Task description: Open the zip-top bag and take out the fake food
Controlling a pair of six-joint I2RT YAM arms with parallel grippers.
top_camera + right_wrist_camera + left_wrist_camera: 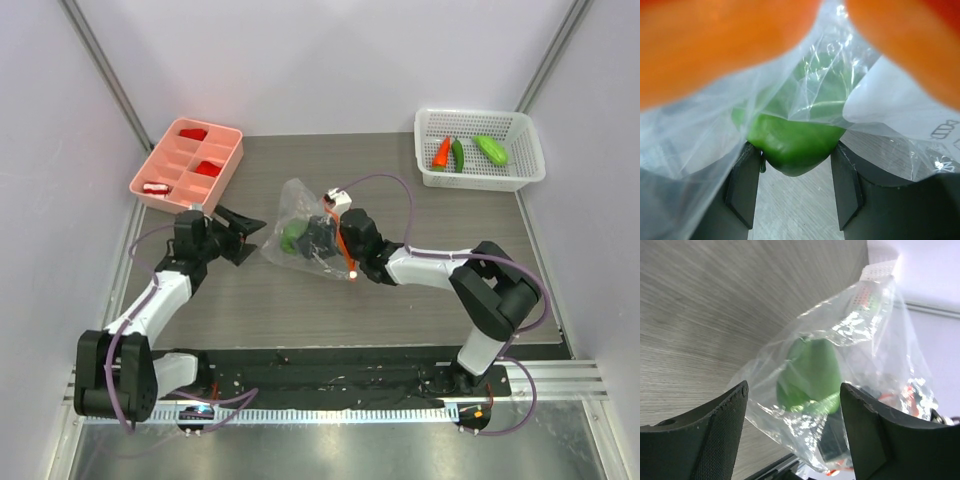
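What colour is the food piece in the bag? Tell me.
Green; the bell pepper shows best in the right wrist view.

Zip-top bag (300,222): clear, crinkled, orange-red zip strip up near my right wrist, its film draped over my right gripper (794,155). Green bell pepper (790,142) sits between that gripper's fingers, apparently touching both. Carrot piece (441,152), dark chili (458,154) and light green oblong (490,149) lie side by side, well beyond my right hand.

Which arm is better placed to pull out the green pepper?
Right: the right hand is inside the zip-top bag, fingers either side of the green pepper. The left hand is open, outside it.
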